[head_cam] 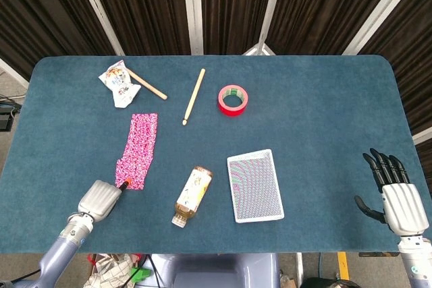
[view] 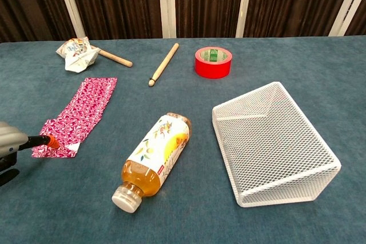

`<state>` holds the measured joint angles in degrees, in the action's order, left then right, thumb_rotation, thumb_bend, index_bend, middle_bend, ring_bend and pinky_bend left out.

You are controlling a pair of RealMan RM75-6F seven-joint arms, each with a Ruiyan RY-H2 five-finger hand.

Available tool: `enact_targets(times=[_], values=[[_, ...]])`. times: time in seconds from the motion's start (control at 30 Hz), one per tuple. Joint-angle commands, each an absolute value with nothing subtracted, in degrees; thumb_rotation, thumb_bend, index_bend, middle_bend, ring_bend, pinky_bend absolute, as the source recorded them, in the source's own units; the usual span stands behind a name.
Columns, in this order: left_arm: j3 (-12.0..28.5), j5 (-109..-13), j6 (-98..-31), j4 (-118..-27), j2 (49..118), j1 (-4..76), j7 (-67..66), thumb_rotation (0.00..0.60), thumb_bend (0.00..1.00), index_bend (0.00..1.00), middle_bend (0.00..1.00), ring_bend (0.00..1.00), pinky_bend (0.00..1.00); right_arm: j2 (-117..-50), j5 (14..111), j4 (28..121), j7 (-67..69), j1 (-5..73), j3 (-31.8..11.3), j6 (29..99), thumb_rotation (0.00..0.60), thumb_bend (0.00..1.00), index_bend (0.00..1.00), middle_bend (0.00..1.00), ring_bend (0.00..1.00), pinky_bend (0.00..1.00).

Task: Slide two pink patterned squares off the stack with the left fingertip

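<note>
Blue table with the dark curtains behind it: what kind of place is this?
Probably a robot practice room, not a home. Unrelated things lie spread on the blue felt-covered table: a red tape roll, a white wire-mesh basket. Dark curtains surround it, and a robot's left hand reaches in.

Pink patterned squares (head_cam: 138, 150) fanned out flat.
They overlap in a long strip on the blue table (head_cam: 324, 99), nearest corner curled up.
</note>
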<state>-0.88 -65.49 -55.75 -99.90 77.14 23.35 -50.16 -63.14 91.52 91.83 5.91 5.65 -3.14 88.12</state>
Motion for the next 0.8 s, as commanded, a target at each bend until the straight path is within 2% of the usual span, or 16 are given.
enact_targets(times=[0.03,0.8], values=[[-1.5,-65.4,-56.2,-100.2,77.2,23.5,-50.6,0.600,0.71,0.16,0.88,0.72,0.63,-63.1,91.6,91.8,6.0,5.6,-3.1,88.2,0.600,0.31,0.00,0.04,0.06,0.06],[-8.0,-64.5,-62.3,-105.6,77.3,22.7,-58.6,0.600,0.71,0.16,0.88,0.72,0.63,-63.1,91.5,91.9,6.2,5.6,-3.3,88.3,0.600,0.31,0.00,0.04,0.06,0.06]])
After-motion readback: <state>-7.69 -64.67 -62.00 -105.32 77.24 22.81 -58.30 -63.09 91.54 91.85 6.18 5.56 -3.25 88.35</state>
